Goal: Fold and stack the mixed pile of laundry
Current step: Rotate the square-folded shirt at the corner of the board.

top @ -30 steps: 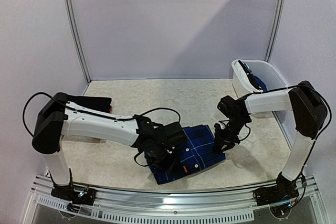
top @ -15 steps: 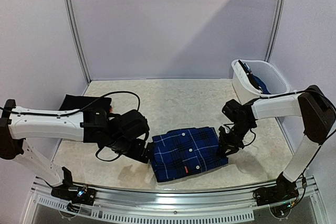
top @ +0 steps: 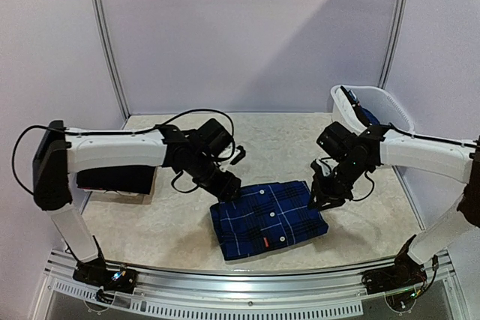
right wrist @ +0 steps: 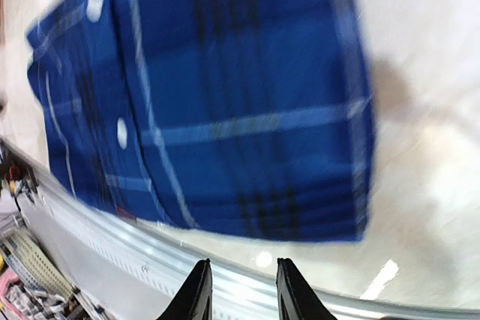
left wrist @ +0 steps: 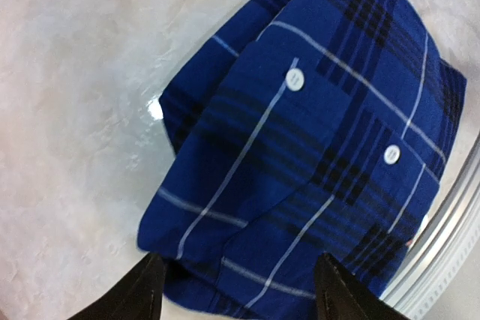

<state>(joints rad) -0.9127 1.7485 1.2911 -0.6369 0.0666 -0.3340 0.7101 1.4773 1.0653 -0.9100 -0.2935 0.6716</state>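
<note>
One folded blue plaid button shirt (top: pixel 268 219) lies flat on the pale, marbled table (top: pixel 270 140), towards its near edge and about midway between the two arms. Two white buttons (left wrist: pixel 295 79) show on its front in the left wrist view, and one small red tag (top: pixel 264 242) sits near its near edge.

The left gripper (top: pixel 229 189) hangs over the shirt's far left corner. Its two dark fingers (left wrist: pixel 146 286) stand well apart with nothing between them – only the cloth lying below. The right gripper (top: pixel 321 198) is at the shirt's right edge. Its two fingers (right wrist: pixel 196 290) stand a narrow gap apart and grasp nothing; through the gap shows the metal rail (right wrist: pixel 247 279) at the table's edge.

One plain black garment (top: pixel 112 179), folded, lies at the table's left side – partly hidden under the left arm and well apart from the shirt.

One white plastic basket (top: pixel 382 99) stands at the far right corner, with some blue cloth (top: pixel 369 116) inside.
</note>
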